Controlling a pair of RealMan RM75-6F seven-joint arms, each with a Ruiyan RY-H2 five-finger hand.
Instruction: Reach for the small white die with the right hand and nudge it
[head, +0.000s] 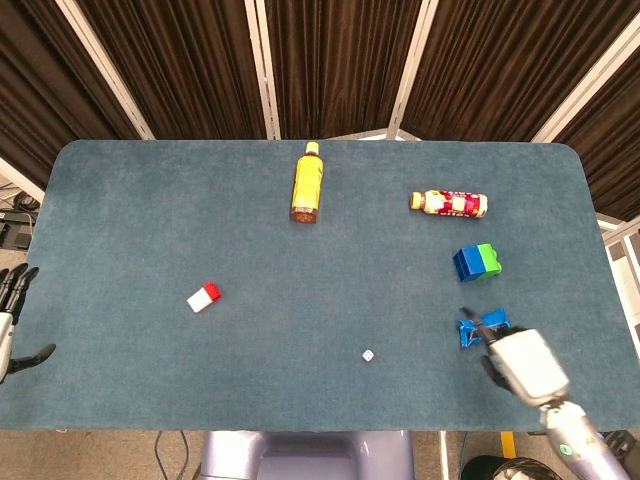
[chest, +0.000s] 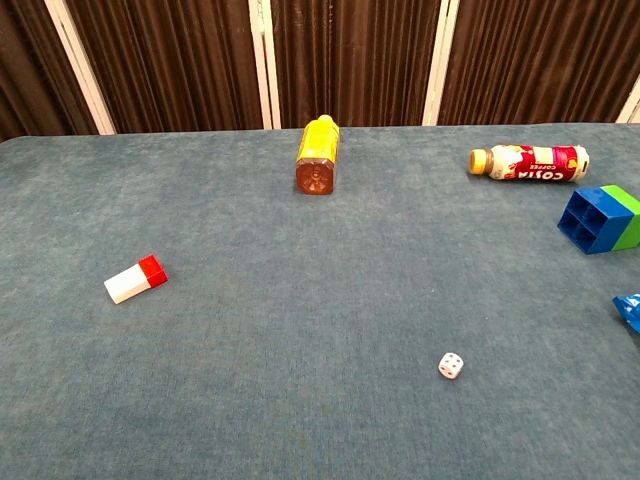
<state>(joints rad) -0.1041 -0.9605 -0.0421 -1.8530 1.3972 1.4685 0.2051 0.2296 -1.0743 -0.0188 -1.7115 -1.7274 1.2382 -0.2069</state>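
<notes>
My right robot hand hung over the near right part of the desk, partly above the blue packet. Its back faced the head camera, so I could not tell how the fingers lay. It was out of the chest view. The small white die sat alone on the near middle of the desk, well apart from my hand and to its left.

I judged the reach only begun. To do it well, I needed to travel left, low and slow, clear of the packet, and meet the die with one fingertip, since so light a piece would skitter under a hard push.

My left robot hand waited spread over the left edge. The desk wore blue-grey felt; dark curtains with pale posts closed the room behind.
</notes>
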